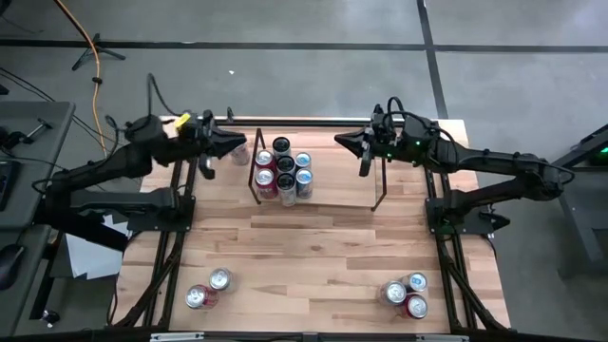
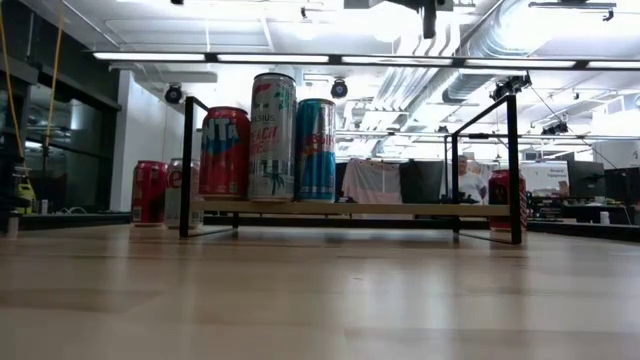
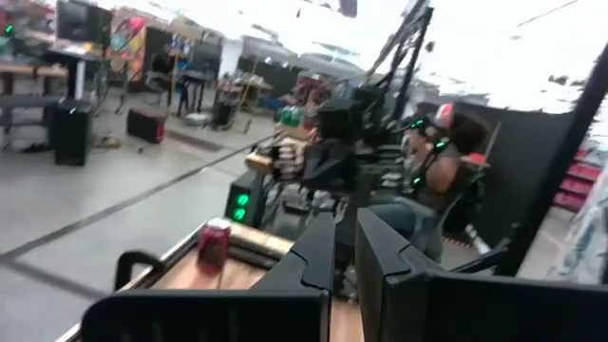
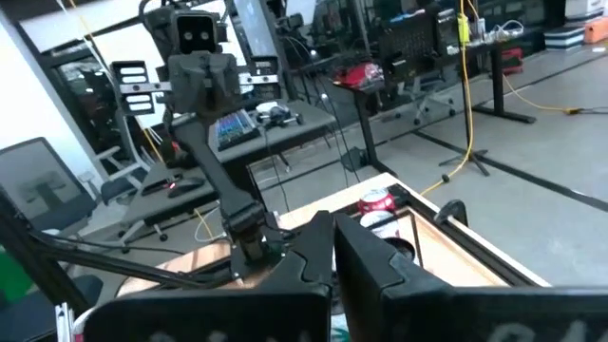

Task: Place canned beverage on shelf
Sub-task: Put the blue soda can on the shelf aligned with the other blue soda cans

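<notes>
Pale wooden worktop [image 1: 313,247], edged by a black rail frame. Toward its far edge, the shelf [image 1: 332,201]: a low black rod rack, pale wooden top. On the shelf's left end, a tight cluster of upright cans [image 1: 283,173], red, black, blue and silver. Directly on the worktop: two cans [image 1: 209,289] near the front left corner, three cans [image 1: 407,294] near the front right, two cans [image 1: 238,152] just left of the shelf.

Table [image 1: 313,256]: pale butcher-block wood, smooth with a soft sheen. Shelf [image 2: 350,208]: thin matt black metal rods carrying a flat top. Cans on the shelf [image 2: 268,138]: glossy printed metal, silvery or black lids. Fingers [image 4: 366,266]: dark matt plastic. Floor [image 1: 285,24]: grey, smooth, matt.
</notes>
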### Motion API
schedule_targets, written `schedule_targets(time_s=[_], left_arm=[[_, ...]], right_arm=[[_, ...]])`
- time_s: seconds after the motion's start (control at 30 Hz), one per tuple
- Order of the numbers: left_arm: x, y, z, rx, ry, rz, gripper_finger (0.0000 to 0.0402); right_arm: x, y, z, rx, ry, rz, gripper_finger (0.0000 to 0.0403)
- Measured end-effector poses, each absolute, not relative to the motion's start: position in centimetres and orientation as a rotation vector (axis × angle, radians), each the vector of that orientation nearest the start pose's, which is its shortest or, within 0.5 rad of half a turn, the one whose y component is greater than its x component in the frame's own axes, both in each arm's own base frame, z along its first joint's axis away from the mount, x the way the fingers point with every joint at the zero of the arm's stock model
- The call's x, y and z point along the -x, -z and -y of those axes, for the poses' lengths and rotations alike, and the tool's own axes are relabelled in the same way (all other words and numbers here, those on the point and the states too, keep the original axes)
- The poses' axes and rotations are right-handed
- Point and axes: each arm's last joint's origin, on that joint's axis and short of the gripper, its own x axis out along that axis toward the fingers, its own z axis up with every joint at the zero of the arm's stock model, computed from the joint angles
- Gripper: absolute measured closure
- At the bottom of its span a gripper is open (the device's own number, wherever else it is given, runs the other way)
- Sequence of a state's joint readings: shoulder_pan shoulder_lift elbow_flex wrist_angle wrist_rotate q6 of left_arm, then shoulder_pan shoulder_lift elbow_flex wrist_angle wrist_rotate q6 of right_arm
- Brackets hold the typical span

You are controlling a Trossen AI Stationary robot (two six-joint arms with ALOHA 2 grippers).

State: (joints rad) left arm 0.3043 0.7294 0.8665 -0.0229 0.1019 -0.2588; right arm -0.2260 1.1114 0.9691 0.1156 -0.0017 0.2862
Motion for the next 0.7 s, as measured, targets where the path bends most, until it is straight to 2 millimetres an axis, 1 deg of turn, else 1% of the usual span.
schedule_targets(time_s=[0.1,0.2,0.53,0.7], left_arm=[[-15.3,-37.9,-4.9,0.239,-0.211,0.112,0.0401],[-15.2,-38.0,-5.0,0.236,-0.212,0.123,0.0401],[-13.1,-39.1,-3.9,0.247,-0.177,0.197,0.0401],[-12.7,-39.2,-3.8,0.264,-0.198,0.217,0.0401]], right_arm=[[-24.4,-36.2,5.6,-0.290,0.228,-0.001,0.0403],[-24.4,-36.2,5.6,-0.292,0.224,0.003,0.0402],[-24.4,-36.2,5.6,-0.290,0.222,0.006,0.0402],[-24.4,-36.2,5.6,-0.289,0.221,0.006,0.0402]])
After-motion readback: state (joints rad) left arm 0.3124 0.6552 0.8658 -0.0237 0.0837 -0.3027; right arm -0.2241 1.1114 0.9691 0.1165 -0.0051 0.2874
